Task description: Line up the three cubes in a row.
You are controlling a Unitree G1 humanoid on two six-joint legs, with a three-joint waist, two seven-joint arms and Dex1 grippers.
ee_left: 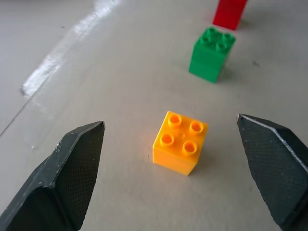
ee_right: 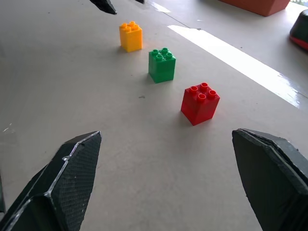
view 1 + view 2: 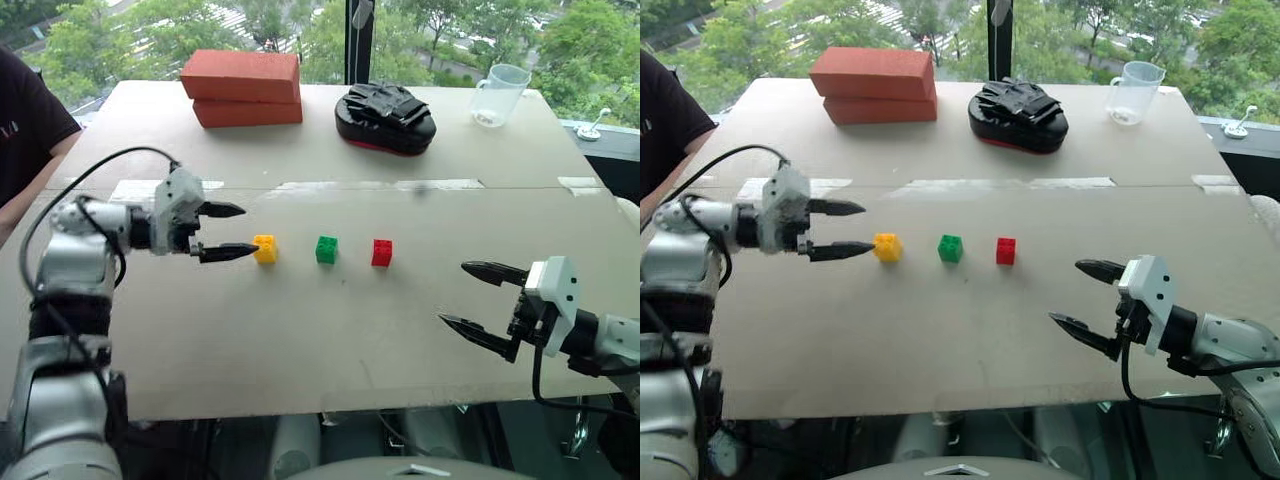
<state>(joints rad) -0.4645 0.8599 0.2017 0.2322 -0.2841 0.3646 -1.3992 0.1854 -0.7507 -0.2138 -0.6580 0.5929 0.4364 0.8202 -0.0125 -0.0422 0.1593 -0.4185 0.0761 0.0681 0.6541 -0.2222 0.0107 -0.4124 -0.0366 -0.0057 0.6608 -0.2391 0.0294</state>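
- Head views: on the grey table [image 3: 330, 340] the yellow cube [image 3: 265, 248], the green cube [image 3: 326, 249] and the red cube [image 3: 381, 252] stand in a straight row across the middle, apart from one another, studs up; taking green as the dial's centre, yellow is at 9 o'clock and red at 3 o'clock.
- The left gripper [image 3: 222, 231] sits at 9 o'clock of the yellow cube, jaws spread wide and empty; its nearer fingertip is just beside the cube, and contact cannot be told.
- The right gripper [image 3: 478, 297] hangs at about 4 o'clock of the red cube, well apart from it, jaws likewise wide and holding nothing.
- At the far edge, toward 12 o'clock, lie two stacked orange bricks [image 3: 243, 87], a black padded object [image 3: 385, 117] and a clear plastic cup [image 3: 498, 94]; a person's dark sleeve [image 3: 25, 125] shows at the left edge.
- Left wrist view: the yellow cube stands free on the table between the two spread black fingers [image 1: 72, 168], touching neither; green and red follow beyond it in line.
- Right wrist view: the fingers [image 2: 67, 178] are spread wide over bare table; the red cube is nearest, then green, then yellow, with the left gripper's fingertips past the yellow cube.
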